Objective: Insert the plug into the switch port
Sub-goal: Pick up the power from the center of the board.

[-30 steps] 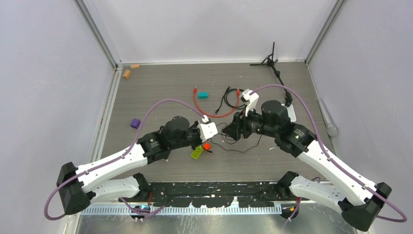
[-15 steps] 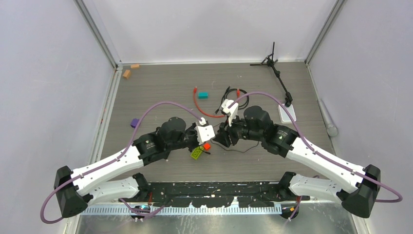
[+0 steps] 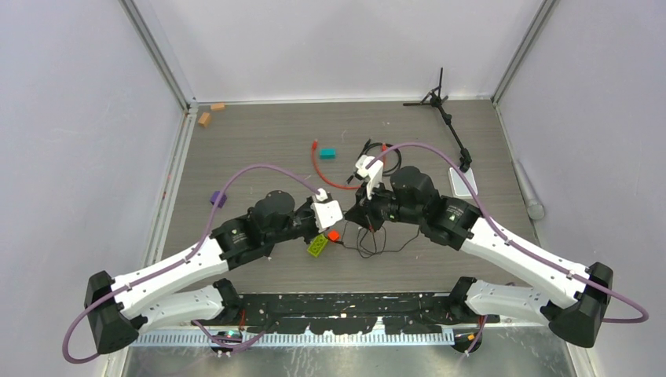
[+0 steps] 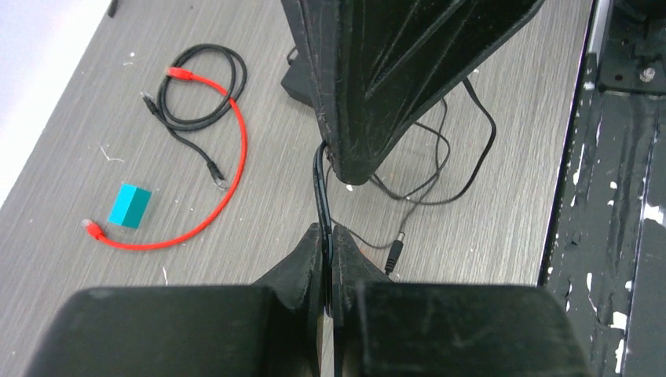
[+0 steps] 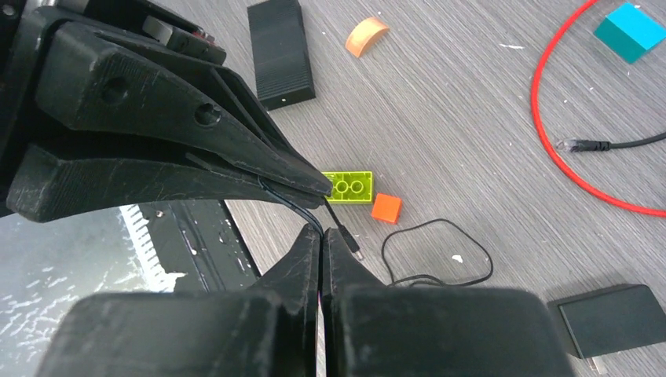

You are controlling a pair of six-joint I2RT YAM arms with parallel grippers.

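Wire [image 4: 320, 188] — thin, black — pinched in right end effector [image 5: 322, 234].

In the top view the wrist housings cover the fingertips of the left tool [image 3: 341, 223] and right tool [image 3: 353, 217] just beyond the green brick [image 3: 317, 246]. Their pinch on the thin black wire [image 4: 320, 192] is hidden there. Farther beyond the brick, the plug [image 3: 316, 144] is too small to make out.

In the right wrist view the left tool's tip covers one end of the brick. The red cable [image 5: 536, 90] past the brick runs off the top and right edges. A black box [image 5: 612, 318] is cropped at the right edge.
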